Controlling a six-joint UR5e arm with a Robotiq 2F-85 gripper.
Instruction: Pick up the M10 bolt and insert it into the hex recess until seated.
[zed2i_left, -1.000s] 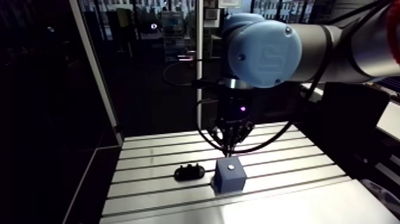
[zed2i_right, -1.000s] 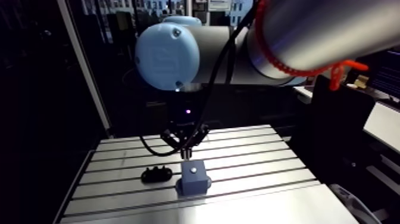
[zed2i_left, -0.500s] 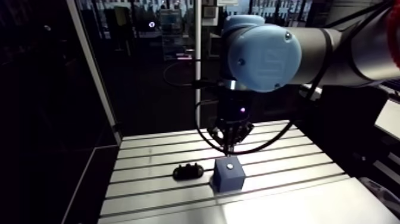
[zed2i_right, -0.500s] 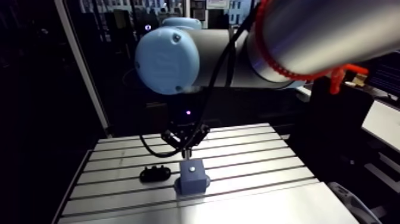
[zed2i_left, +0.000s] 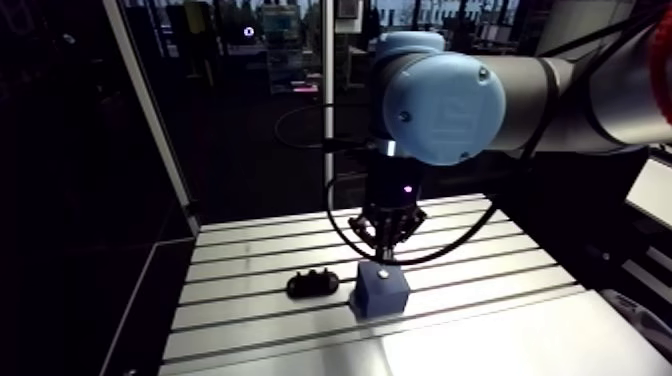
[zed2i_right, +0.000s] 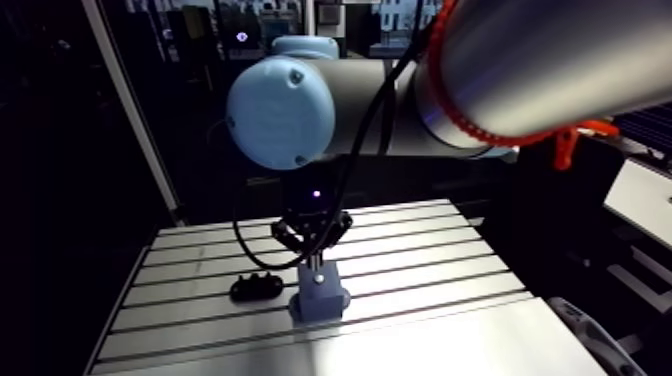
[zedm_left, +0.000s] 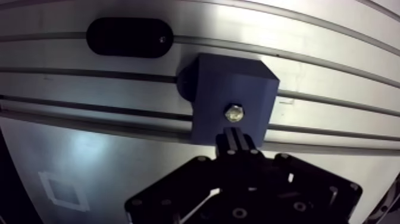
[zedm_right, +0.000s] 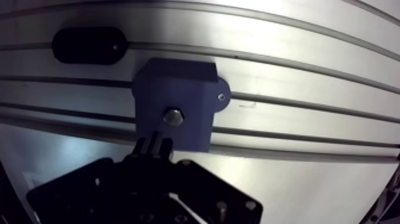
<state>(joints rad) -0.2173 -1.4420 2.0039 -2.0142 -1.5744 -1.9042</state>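
1. The end effector (zedm_left: 237, 136) is closed. In the wrist view its two fingers (zedm_left: 231, 140) are drawn together with only a thin seam between them, and nothing shows clamped there.
2. The M10 bolt (zedm_left: 234, 112) is not in the end effector. Its metal hex head shows in the top face of the blue block (zedm_left: 226, 77), just ahead of the fingertips.
3. The head sits in the hex recess (zedm_right: 172, 117), and none of the shank is visible. How deep the head lies in the recess cannot be told from these views.
4. In the arm view the end effector hangs straight down over the blue block, with its tips close above the block's top face. Whether the tips touch the block cannot be told.
5. The blue block stands on the slotted aluminium worktop (zedm_left: 333, 56) and spans one of the slots. A rounded ear (zedm_right: 221, 97) carrying a small screw sticks out from one side of the block.
6. A black oblong piece (zedm_left: 130, 37) lies flat on the worktop along a slot. It is near the blue block, beyond one of its corners, and does not touch it.
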